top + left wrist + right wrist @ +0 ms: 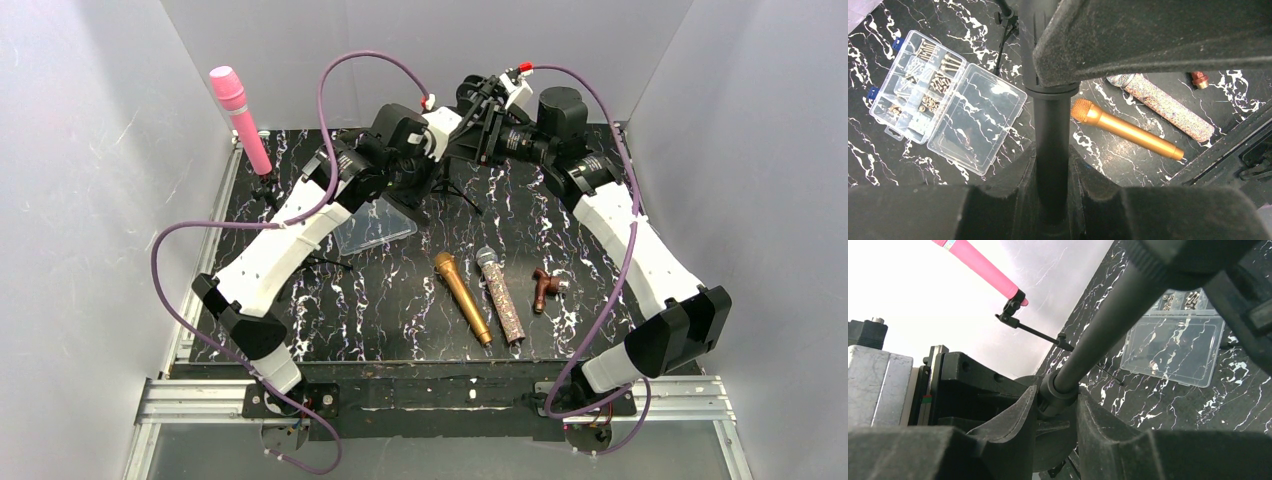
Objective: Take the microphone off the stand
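The microphone (pixel 1052 120) is a black shaft with a ring collar, tilted above the table at the back middle. My left gripper (pixel 1052 155) is shut on its narrower part below the collar. My right gripper (pixel 1058 400) comes from the opposite side, and both of its fingers press on the collar of the microphone (pixel 1098 335). The stand's thin black tripod legs (pixel 462 192) show under the two grippers, and again behind the shaft as tripod legs (pixel 1005 22). From above, my left gripper (pixel 437 158) and right gripper (pixel 478 140) meet and hide the shaft and the stand's holder.
A pink microphone (pixel 240 115) stands on its own thin stand at the back left. An open clear parts box (pixel 375 225) lies left of centre. A gold microphone (pixel 462 297), a glittery one (pixel 500 295) and a small brown piece (pixel 546 288) lie at the front. Grey walls enclose three sides.
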You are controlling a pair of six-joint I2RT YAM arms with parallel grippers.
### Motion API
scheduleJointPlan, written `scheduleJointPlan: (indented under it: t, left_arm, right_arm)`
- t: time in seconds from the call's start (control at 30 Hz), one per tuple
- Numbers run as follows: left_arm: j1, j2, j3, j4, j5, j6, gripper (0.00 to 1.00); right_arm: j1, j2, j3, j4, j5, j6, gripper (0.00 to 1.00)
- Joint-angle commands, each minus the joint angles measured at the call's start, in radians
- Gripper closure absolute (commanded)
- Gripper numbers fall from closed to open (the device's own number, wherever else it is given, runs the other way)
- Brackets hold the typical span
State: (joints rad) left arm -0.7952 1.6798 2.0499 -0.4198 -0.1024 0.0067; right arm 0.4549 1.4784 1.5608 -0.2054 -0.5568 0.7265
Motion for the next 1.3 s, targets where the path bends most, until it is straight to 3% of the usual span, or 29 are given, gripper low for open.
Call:
scheduleJointPlan:
  t: [0.0,0.07,0.17,0.23,0.4,0.57,0.63,0.7,0.77,0.87,0.97,1.07,1.2,1.27]
  left_arm:
    - [-0.012,-0.025,0.013,0.036,-0.004,0.001,1.0]
    - [-0.01,-0.03,0.011,0.038,0.018,0.001,1.0]
    - [0.007,-0.057,0.0,0.035,0.142,-0.039,1.0]
    - [0.04,-0.083,-0.018,0.043,0.313,-0.072,1.0]
    - [0.14,-0.164,-0.13,0.172,0.906,-0.226,1.0]
    - [0.155,-0.224,-0.255,0.375,1.233,-0.367,1.0]
    - [0.154,-0.242,-0.293,0.413,1.291,-0.383,1.0]
    - [0.154,-0.251,-0.322,0.459,1.325,-0.389,1.0]
    - [0.154,-0.259,-0.334,0.461,1.335,-0.378,1.0]
    - [0.155,-0.256,-0.32,0.433,1.3,-0.346,1.0]
    - [0.154,-0.247,-0.263,0.274,1.196,-0.237,1.0]
    - [0.154,-0.242,-0.213,0.176,1.056,-0.143,1.0]
    - [0.154,-0.232,-0.19,0.135,0.854,-0.1,1.0]
    - [0.155,-0.22,-0.178,0.124,0.778,-0.085,1.0]
  right_arm:
    - [0.01,0.004,0.003,0.059,-0.017,-0.014,0.85]
    - [0.009,-0.003,-0.001,0.074,-0.029,-0.026,0.99]
    - [-0.004,-0.027,-0.025,0.136,-0.09,-0.069,0.99]
    - [-0.026,-0.048,-0.069,0.254,-0.184,-0.07,0.99]
    - [-0.071,-0.075,-0.132,0.514,-0.517,-0.129,0.99]
    - [-0.067,-0.059,-0.118,0.64,-0.766,-0.153,0.99]
    - [-0.067,-0.047,-0.102,0.659,-0.827,-0.151,0.99]
    - [-0.067,-0.043,-0.093,0.658,-0.857,-0.155,0.98]
    - [-0.067,-0.04,-0.075,0.614,-0.872,-0.176,0.89]
    - [-0.07,-0.055,-0.047,0.418,-0.809,-0.313,0.73]
    - [-0.07,-0.088,-0.028,0.22,-0.662,-0.453,0.56]
    - [-0.07,-0.128,-0.025,0.088,-0.495,-0.492,0.44]
    - [-0.07,-0.18,-0.061,0.042,-0.318,-0.427,0.27]
    - [-0.069,-0.188,-0.071,0.028,-0.264,-0.359,0.25]
